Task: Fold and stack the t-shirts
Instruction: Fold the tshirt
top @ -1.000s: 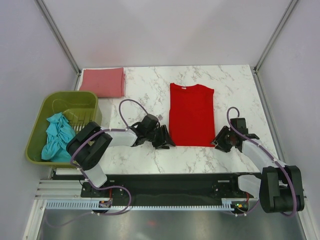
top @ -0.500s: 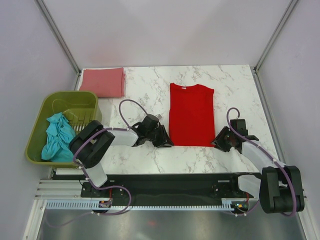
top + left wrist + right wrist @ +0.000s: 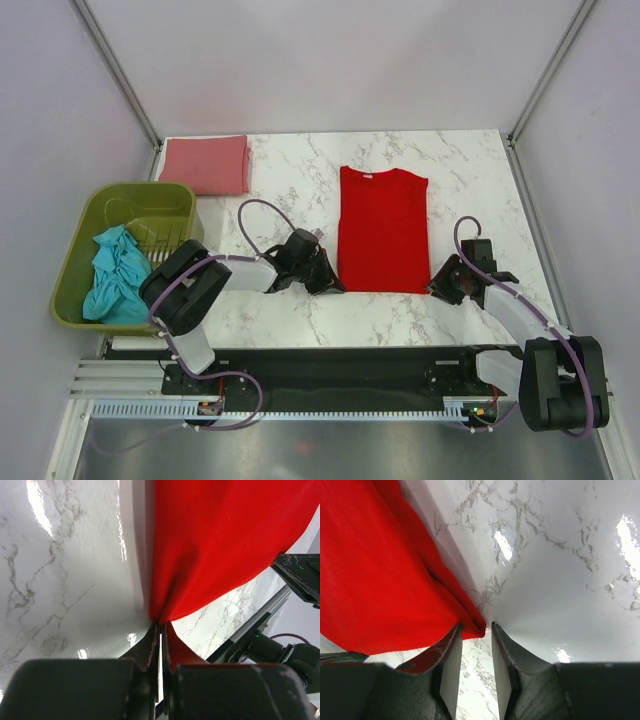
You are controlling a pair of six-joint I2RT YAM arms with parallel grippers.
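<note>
The red t-shirt (image 3: 383, 230) lies flat in the middle of the marble table, folded into a long rectangle with its neck at the far end. My left gripper (image 3: 327, 281) (image 3: 160, 628) is shut on its near left hem corner, which puckers at the fingertips. At the near right corner is my right gripper (image 3: 441, 286) (image 3: 475, 631), jaws still apart, with the tip of the red cloth (image 3: 395, 570) between them. A dusty pink t-shirt (image 3: 207, 164) lies folded at the far left. A teal t-shirt (image 3: 115, 275) is crumpled in the basket.
An olive-green plastic basket (image 3: 92, 212) stands off the table's left edge. White marble tabletop (image 3: 470, 180) stretches right of and beyond the red shirt. Metal frame posts rise at both far corners. Purple cables loop over both arms.
My left gripper has closed on the red shirt's near left corner. The right gripper's jaws have narrowed a little around the near right corner.
</note>
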